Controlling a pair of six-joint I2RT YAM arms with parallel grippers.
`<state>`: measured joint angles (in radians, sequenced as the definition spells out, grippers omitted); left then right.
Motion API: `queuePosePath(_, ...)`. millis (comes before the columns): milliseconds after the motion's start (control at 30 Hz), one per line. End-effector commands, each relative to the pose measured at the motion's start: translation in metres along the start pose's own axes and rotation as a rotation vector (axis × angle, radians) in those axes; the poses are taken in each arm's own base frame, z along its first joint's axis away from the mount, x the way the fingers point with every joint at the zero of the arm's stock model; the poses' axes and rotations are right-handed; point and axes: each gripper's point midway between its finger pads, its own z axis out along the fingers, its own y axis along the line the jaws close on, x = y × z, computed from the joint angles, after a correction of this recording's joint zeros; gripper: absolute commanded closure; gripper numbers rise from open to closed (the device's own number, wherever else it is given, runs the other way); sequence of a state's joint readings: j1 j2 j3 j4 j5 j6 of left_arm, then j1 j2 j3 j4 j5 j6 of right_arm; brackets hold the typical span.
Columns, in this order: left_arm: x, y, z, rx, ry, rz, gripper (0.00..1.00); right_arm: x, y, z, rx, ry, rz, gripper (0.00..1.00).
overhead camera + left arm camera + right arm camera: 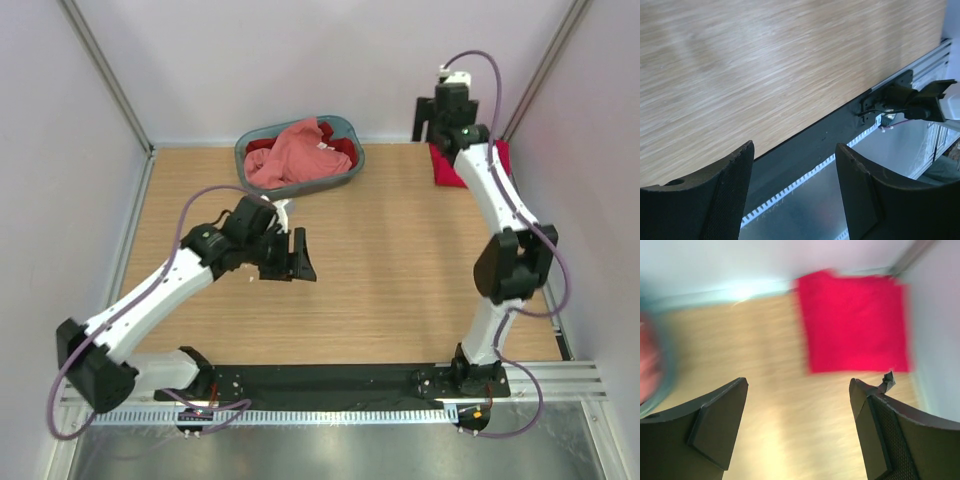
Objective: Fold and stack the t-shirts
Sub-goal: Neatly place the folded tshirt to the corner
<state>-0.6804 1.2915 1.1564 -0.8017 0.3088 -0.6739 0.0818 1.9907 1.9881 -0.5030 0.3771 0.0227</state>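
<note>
At far right corner: folded red shirt [855,322]
Right gripper [799,385]: wide, empty
Left gripper [794,147]: wide, empty
Basket [322,184]: pink shirt [290,152]

Table [400,270] centre: open passage. Basket [330,183] blocks far middle; crimson t-shirt [443,170], folded, occupies far right corner. Walls [300,60] enclose three sides.

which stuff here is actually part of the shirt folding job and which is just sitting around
Job:
- folded crimson t-shirt, far right corner
- salmon pink t-shirt and darker red t-shirt, both heaped in the grey-blue basket

Just there:
- the grey-blue basket itself
- wooden table
</note>
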Motion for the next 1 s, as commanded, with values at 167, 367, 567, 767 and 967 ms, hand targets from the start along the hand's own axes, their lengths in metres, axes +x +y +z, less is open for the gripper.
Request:
queuePosePath(167, 0.037, 0.018, -0.052, 0.027, -0.160, -0.037, 0.27, 0.179, 0.114, -0.193, -0.397, 0.404, 0.331, 0.07)
queuePosePath(367, 0.065, 0.031, -0.054, 0.171, -0.286, -0.248, 0.25, 0.285, 0.118, -0.290, -0.490, 0.513, 0.409, 0.01)
queuePosePath(567, 0.072, 0.050, -0.051, 0.292, -0.448, -0.362, 0.22, 0.332, 0.108, -0.307, -0.520, 0.557, 0.415, 0.00)
queuePosePath(767, 0.076, 0.059, -0.049, 0.390, -0.550, -0.352, 0.19, 0.347, 0.110, -0.296, -0.565, 0.496, 0.396, 0.00)
queuePosePath(967, 0.086, 0.065, -0.033, 0.376, -0.518, -0.293, 0.17, 0.356, 0.111, -0.296, -0.656, 0.429, 0.524, 0.00)
